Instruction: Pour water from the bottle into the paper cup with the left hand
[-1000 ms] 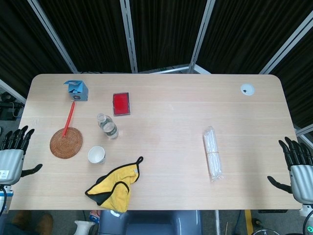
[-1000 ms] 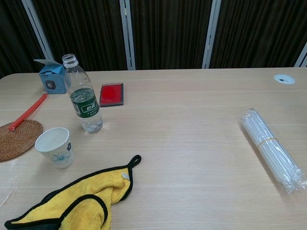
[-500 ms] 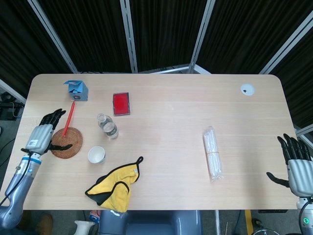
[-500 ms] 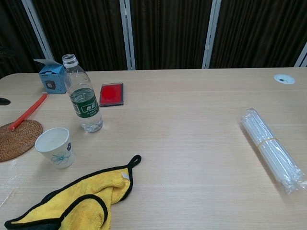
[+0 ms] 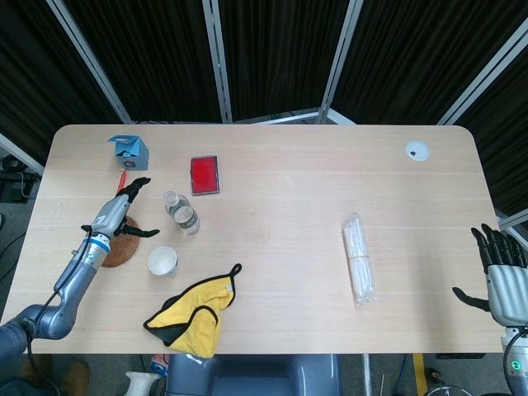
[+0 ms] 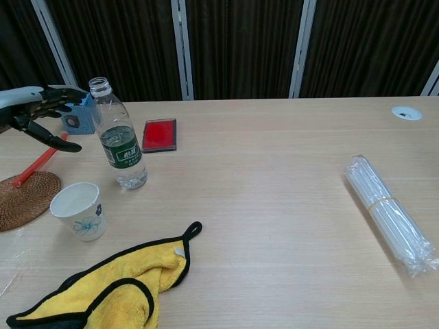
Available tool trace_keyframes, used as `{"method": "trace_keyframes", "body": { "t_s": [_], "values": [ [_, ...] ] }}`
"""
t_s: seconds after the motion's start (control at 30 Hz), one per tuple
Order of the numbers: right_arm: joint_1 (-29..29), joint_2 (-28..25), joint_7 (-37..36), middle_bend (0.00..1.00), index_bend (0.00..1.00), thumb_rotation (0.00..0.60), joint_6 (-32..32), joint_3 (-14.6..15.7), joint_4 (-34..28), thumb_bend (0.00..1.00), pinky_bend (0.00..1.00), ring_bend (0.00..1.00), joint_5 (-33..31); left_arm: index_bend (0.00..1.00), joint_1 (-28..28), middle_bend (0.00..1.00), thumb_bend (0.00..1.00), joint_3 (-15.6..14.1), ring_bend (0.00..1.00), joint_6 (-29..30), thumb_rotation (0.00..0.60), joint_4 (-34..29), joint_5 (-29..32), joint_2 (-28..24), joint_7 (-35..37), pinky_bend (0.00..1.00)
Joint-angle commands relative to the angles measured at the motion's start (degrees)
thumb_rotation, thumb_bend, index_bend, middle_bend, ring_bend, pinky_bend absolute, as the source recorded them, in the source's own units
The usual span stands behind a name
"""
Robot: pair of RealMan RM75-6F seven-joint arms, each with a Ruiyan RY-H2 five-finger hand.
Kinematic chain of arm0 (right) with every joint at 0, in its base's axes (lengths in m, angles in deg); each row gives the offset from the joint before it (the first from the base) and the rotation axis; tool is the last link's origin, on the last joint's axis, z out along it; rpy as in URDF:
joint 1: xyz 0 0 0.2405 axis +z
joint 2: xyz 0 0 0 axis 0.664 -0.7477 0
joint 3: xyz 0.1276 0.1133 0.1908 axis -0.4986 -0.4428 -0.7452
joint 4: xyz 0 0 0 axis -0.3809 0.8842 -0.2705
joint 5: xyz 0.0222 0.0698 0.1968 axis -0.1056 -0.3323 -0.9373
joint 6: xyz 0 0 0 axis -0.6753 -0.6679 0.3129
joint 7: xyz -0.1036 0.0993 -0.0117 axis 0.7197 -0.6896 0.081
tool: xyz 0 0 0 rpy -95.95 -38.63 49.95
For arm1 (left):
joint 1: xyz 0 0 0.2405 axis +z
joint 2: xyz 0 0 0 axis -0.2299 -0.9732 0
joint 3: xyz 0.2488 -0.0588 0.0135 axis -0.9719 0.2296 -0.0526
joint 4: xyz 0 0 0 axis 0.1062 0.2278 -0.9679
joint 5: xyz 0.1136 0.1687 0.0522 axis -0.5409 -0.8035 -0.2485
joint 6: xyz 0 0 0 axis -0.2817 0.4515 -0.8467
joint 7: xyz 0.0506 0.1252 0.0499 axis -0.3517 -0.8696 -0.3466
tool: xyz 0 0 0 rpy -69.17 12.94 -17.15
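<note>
Left hand (image 5: 118,212) has moved in from the table's left edge, now above the woven coaster (image 5: 114,247), fingers spread, holding nothing, near the bottle (image 6: 118,137) but apart from it. Bottle stands upright, uncapped, between the red pad (image 6: 160,133) and the paper cup (image 6: 79,210). Cup sits just in front-left of the bottle. Right hand (image 5: 500,279) is spread at the table's right edge.

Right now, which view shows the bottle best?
The chest view: the bottle appears side-on, upright, uncapped, with its green label visible. The head view shows it from above, small, mostly its mouth and shoulder.
</note>
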Motion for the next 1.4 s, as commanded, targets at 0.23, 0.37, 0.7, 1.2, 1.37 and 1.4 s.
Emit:
{"method": "trace_keyframes", "body": {
  "t_s": [0.23, 0.37, 0.7, 1.2, 1.37, 1.4],
  "values": [
    [0.69, 0.43, 0.37, 0.0, 0.0, 0.6, 1.42, -0.41, 0.45, 0.0, 0.0, 0.0, -1.42, 0.0, -5.39, 0.0, 0.0, 0.78, 0.0, -2.67, 0.6, 10.91, -2.51, 8.81, 6.93, 0.0],
    [0.88, 0.26, -0.21, 0.0, 0.0, 0.6, 1.84, -0.55, 0.48, 0.0, 0.0, 0.0, -1.73, 0.0, -6.81, 0.0, 0.0, 0.75, 0.0, -4.18, 0.6, 14.3, -2.87, 11.33, 9.95, 0.0],
    [1.06, 0.1, -0.53, 0.0, 0.0, 0.6, 2.33, -0.71, 0.73, 0.0, 0.0, 0.0, -2.43, 0.21, -8.98, 0.05, 0.0, 0.09, 0.0, -4.58, 0.6, 19.94, -6.2, 15.72, 20.01, 0.03],
    [1.16, 0.13, -0.62, 0.0, 0.0, 0.6, 2.57, -0.78, 1.01, 0.0, 0.0, 0.0, -3.09, 0.55, -11.64, 0.4, 0.48, -0.13, 0.24, -4.67, 0.6, 23.71, -8.02, 18.84, 30.76, 0.29],
    [1.11, 0.08, -0.81, 0.0, 0.0, 0.6, 2.58, -0.77, 1.1, 0.0, 0.0, 0.0, -3.25, 0.59, -11.73, 0.44, 0.5, 0.27, 0.27, -3.01, 0.6, 22.72, -7.7, 17.95, 29.1, 0.31],
    [1.09, 0.07, -0.85, 0.0, 0.0, 0.6, 2.56, -0.76, 1.11, 0.0, 0.0, 0.0, -3.27, 0.6, -11.68, 0.44, 0.5, 0.28, 0.27, -2.83, 0.6, 22.19, -7.7, 17.49, 28.87, 0.31]
  ]
}}
